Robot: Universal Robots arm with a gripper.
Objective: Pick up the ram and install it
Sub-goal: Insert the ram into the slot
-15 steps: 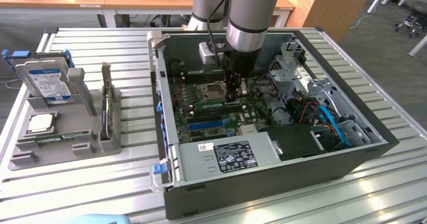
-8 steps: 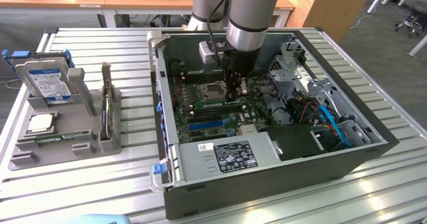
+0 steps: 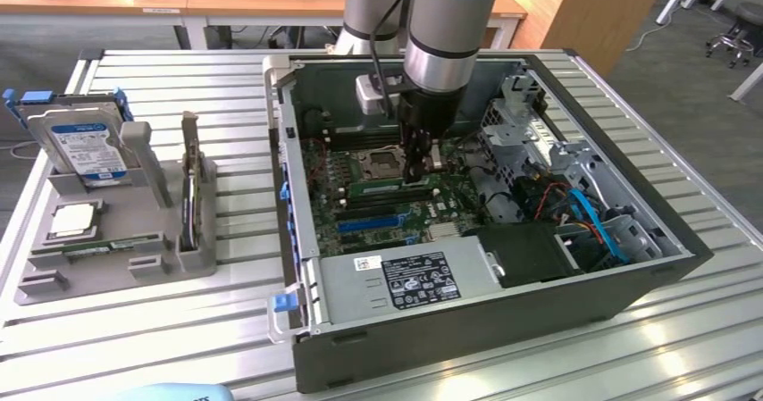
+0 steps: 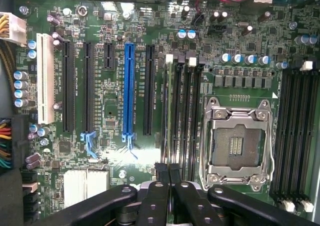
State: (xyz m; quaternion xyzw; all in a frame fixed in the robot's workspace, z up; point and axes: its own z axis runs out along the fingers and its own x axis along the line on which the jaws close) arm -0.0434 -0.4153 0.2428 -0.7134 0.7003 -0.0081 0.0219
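Gripper (image 4: 168, 172) pinched shut, holding nothing that I can see, tips over 1 end of the ram (image 4: 169, 111) standing edge-on in its slot (image 4: 169, 60) just ahead; I'd push straight down, square, no side load.

The arm (image 3: 444, 26) reaches straight down, the tool (image 3: 415, 171) with fingers (image 4: 156, 203) pressed together.

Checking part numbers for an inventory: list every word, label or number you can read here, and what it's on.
None reads clearly.
Blue-and-white label on the silver hard drive: too blurred.
Black label on the grey power supply box: too small.
White sticker beside it: too small.
White print on the green motherboard, by its slots: blurred.
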